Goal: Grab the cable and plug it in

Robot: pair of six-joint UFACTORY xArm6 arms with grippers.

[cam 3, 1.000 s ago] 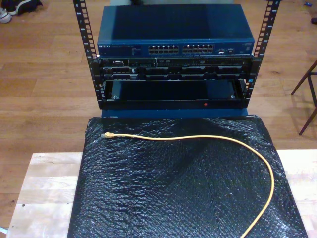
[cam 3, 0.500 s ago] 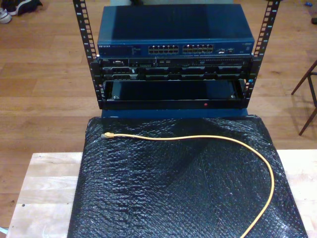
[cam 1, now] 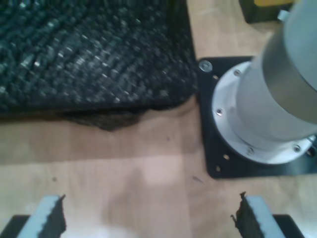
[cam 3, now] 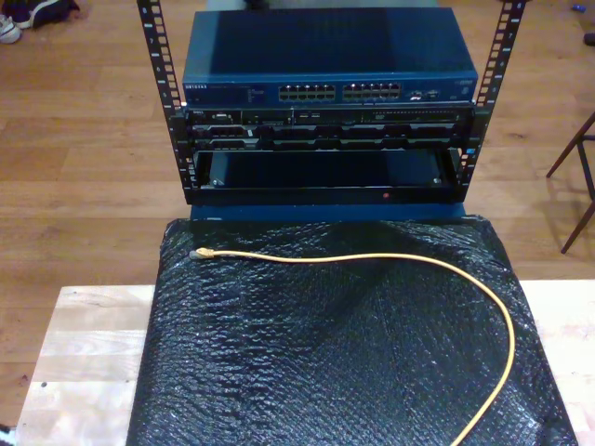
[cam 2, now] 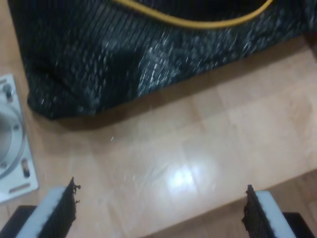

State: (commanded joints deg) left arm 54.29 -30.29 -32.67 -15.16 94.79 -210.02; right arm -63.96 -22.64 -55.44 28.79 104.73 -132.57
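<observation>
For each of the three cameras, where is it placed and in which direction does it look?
Exterior view: high, looking down over the black mat toward the rack.
First wrist view: on my first gripper, facing the wooden table and an arm base.
Second wrist view: on my second gripper, facing table and mat edge.
Shared: the cable.

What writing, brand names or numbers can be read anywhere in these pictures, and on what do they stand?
"NETGEAR": small white letters on the front of the blue network switch, toward the exterior view's left, only just legible.
Small print beside the ports of the blue network switch: too small to read.
Markings on the black rack units beneath it: too blurred to read.
Both wrist views: no text.
</observation>
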